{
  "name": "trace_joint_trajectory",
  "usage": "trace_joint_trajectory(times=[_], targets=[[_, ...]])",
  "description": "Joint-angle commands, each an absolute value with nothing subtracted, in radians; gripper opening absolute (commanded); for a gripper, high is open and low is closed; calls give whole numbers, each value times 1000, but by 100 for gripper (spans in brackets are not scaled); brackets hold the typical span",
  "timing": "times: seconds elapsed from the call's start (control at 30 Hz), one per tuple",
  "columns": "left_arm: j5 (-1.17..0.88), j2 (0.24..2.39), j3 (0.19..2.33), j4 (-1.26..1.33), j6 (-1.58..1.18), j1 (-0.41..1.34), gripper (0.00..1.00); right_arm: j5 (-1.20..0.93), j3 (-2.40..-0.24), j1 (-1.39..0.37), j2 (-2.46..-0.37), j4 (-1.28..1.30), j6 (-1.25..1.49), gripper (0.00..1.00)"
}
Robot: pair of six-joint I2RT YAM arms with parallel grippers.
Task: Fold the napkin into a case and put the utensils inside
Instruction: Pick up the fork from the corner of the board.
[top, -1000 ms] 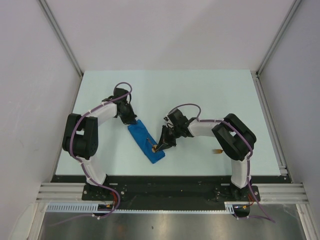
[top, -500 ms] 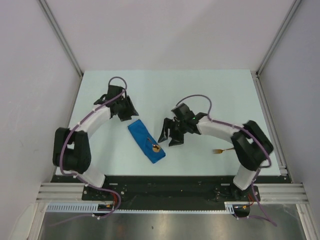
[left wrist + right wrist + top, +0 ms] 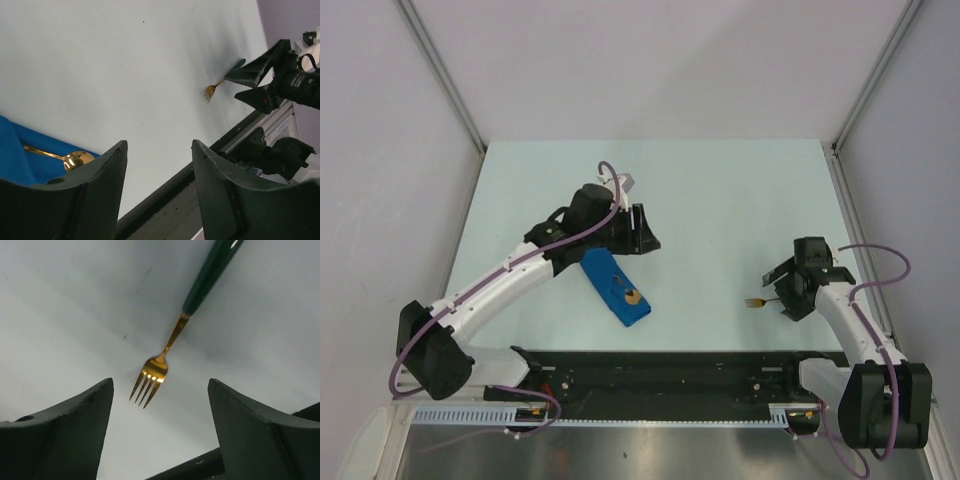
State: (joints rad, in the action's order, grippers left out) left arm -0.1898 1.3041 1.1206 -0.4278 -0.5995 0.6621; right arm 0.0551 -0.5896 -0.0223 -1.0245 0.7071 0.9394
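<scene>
With the spoon (image 3: 631, 296) resting at the blue case's (image 3: 605, 275) near end on the desk (image 3: 720, 200), the right claw (image 3: 789, 291) hangs open over the loose fork (image 3: 756, 301), likely to fetch it, while the left claw (image 3: 645, 232), also open, hovers empty by the case's far end.

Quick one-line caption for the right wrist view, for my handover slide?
Open right gripper poised over the gold-headed, dark-handled fork lying free on the pale table.
</scene>
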Motion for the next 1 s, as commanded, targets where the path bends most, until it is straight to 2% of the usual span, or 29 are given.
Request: trace_joint_trajectory(times=[0.0,0.1,0.37,0.43,0.47,0.5,0.57,0.6,0.7,0.83,0.9,0.93,0.97], targets=[[-207,1253,1129,-397,-566,678,59,215,-659,-11,-1074,767,992,79],[-198,1235,1117,-396,-560,680,59,264,-684,-23,-1149,792,1040,71],[-192,1190,1112,-410,-542,680,59,333,-693,-78,-1310,703,1111,64],[-192,1189,1117,-414,-537,680,59,348,-707,-95,-1367,684,1112,58],[-192,1189,1117,-414,-538,680,59,348,-712,-100,-1390,687,1112,54],[-195,1189,1115,-414,-538,678,59,348,-716,-106,-1419,695,1114,37],[-192,1186,1117,-416,-535,678,59,342,-712,-117,-1437,690,1112,24],[-192,1184,1117,-416,-534,678,59,318,-709,-120,-1443,663,1086,13],[-213,1190,1123,-414,-525,670,61,220,-703,-133,-1436,571,955,0],[-339,1242,1138,-414,-550,609,64,83,-709,-222,-1353,408,697,0],[-485,1261,1120,-390,-575,542,66,104,-753,-342,-1321,374,609,0],[-614,1291,1092,-308,-621,494,68,112,-826,-479,-1289,376,445,0],[-650,1320,1086,-293,-630,483,69,109,-853,-553,-1286,386,419,0]])
